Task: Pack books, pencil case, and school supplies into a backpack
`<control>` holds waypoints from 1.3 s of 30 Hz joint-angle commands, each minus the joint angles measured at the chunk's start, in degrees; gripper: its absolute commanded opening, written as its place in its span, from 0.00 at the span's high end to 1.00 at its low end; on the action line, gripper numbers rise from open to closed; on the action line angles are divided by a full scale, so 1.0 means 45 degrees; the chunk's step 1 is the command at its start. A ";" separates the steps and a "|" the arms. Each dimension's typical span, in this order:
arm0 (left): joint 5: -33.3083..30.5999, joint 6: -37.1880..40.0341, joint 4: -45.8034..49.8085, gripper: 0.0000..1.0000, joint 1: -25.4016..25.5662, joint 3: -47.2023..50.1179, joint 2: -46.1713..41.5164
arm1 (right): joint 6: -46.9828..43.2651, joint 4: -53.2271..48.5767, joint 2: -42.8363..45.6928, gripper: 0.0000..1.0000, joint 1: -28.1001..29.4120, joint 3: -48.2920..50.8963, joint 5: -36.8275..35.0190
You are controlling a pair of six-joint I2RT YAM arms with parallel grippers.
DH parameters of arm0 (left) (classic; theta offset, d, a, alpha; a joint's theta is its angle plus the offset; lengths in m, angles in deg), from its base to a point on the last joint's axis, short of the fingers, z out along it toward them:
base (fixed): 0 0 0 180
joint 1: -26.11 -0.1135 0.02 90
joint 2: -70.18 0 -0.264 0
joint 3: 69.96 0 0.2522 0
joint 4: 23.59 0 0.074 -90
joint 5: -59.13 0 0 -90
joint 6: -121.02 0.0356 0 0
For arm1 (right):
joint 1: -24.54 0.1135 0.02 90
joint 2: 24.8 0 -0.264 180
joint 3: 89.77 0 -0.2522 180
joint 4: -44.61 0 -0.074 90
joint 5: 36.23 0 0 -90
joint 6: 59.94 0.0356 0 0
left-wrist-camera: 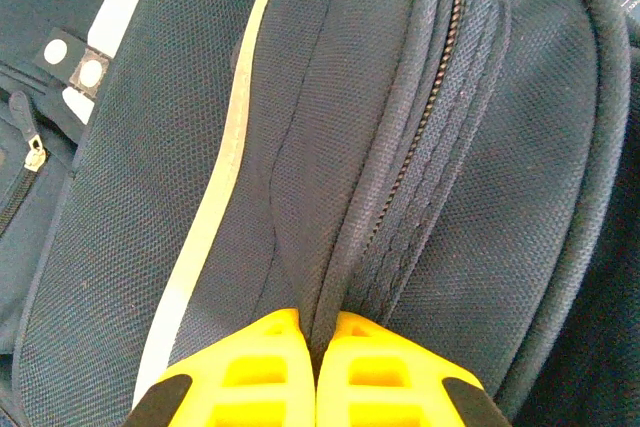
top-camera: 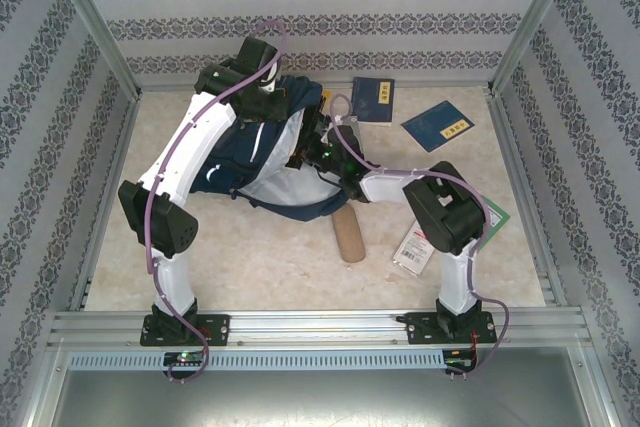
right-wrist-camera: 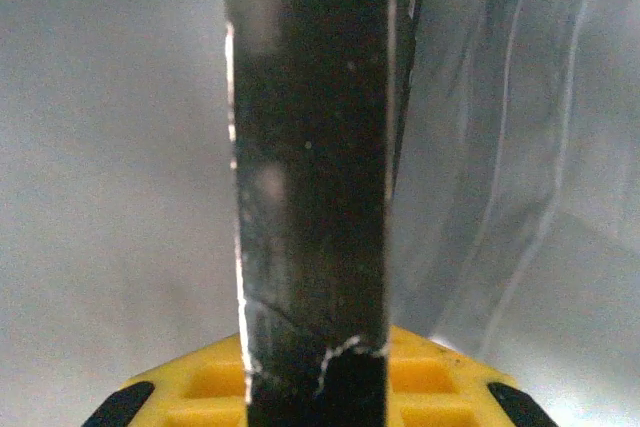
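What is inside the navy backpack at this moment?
The large navy fabric backpack shows pale grey lining and a thin black book, gripped by the right gripper. The book and lining cover whatever lies deeper, so other contents cannot be seen.

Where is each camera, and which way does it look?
Top: above and behind, looking down on table and backpack; left arm and right arm show.
Left wrist: on the left arm, facing backpack fabric; left pincer pinches a fold.
Right wrist: on the right arm, facing pale lining; right pincer grips a black book.
Top and left wrist share the backpack.
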 commanded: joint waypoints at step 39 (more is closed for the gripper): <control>-0.0323 -0.0021 -0.0671 1.00 -0.0473 0.0493 0.0074 | -0.0894 -0.1679 -0.0385 0.51 0.0553 -0.1203 -0.1417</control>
